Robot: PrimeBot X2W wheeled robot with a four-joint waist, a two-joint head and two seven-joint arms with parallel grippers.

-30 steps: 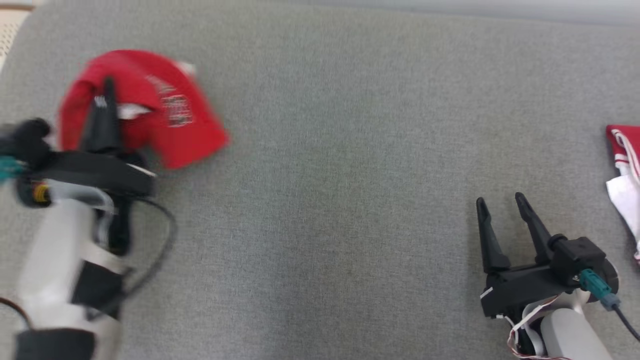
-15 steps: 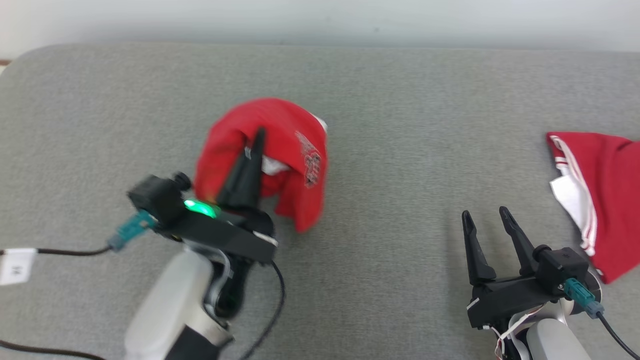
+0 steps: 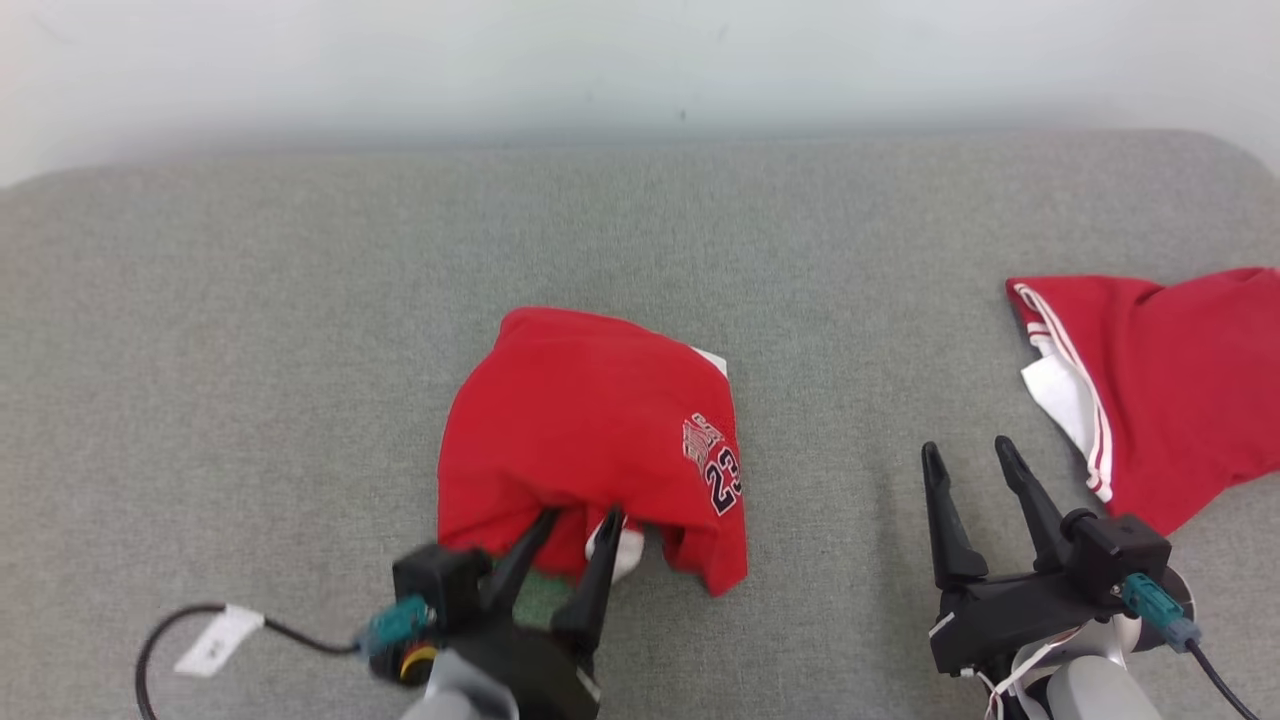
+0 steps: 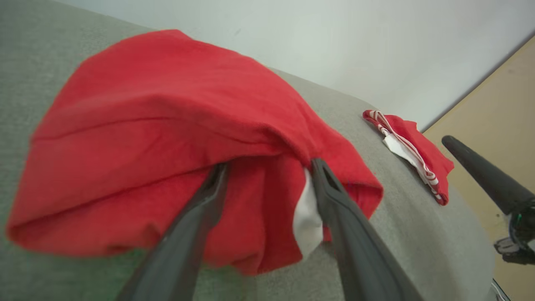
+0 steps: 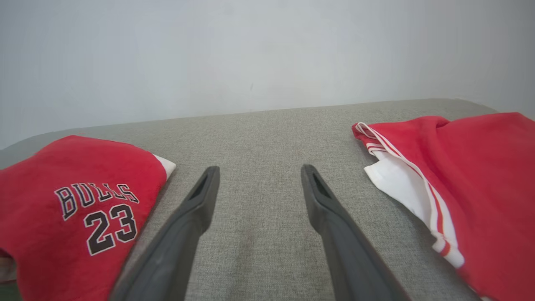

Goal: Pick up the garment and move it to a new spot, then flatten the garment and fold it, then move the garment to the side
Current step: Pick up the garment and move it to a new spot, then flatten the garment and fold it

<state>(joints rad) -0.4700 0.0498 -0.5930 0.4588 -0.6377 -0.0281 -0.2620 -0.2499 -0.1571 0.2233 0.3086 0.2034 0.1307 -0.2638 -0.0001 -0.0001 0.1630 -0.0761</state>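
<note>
Left gripper (image 3: 581, 520): pinched narrow on the cloth half a second ago. Now spread wide and clamping nothing, with the tips at the near edge of the bundle and a bit of white lining against one finger.
Red Bulls 23 garment (image 3: 585, 420): held and carried a moment ago. Now set down crumpled on the grey cushion (image 3: 250, 350), near the middle of the head view. Print facing up toward the robot's right; near hem bunched around the left fingertips.
Right gripper (image 3: 968, 450): wide apart as before and empty, over bare cushion between the two red pieces, touching neither.
Second red garment (image 3: 1170, 380): striped trim and white lining showing, lying well apart at the right. Seemingly not part of this step.
Head camera: framing shifted across the three pictures, so the cushion's apparent slide is not motion of the cushion.
Meaning for the task: relocation apparently done. Flattening likely next, with both grippers free for it.
Risk: cloth possibly catching on a left fingertip during withdrawal. Worth backing clear before regripping a corner.
</note>
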